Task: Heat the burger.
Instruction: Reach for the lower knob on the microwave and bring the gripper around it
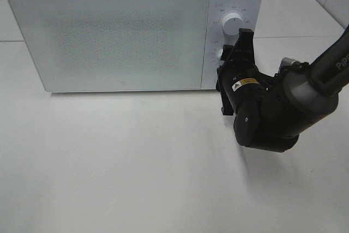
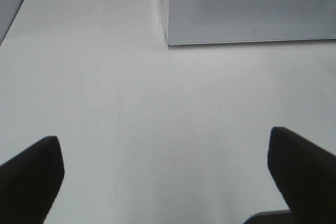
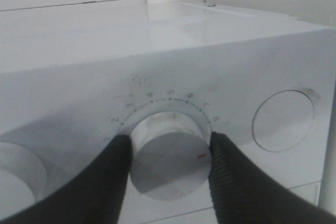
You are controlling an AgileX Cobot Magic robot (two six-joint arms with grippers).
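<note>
White tabletop (image 1: pixel 136 178) is seen beneath the left gripper (image 2: pixel 163 150), whose black fingers are spread wide apart. Farther back, the round white lower knob (image 3: pixel 165 170) of the white box-shaped microwave oven (image 1: pixel 120 31) is clamped between the right gripper's (image 3: pixel 169 148) ribbed fingers. The oven's frosted door is shut; the burger's place cannot be told.
</note>
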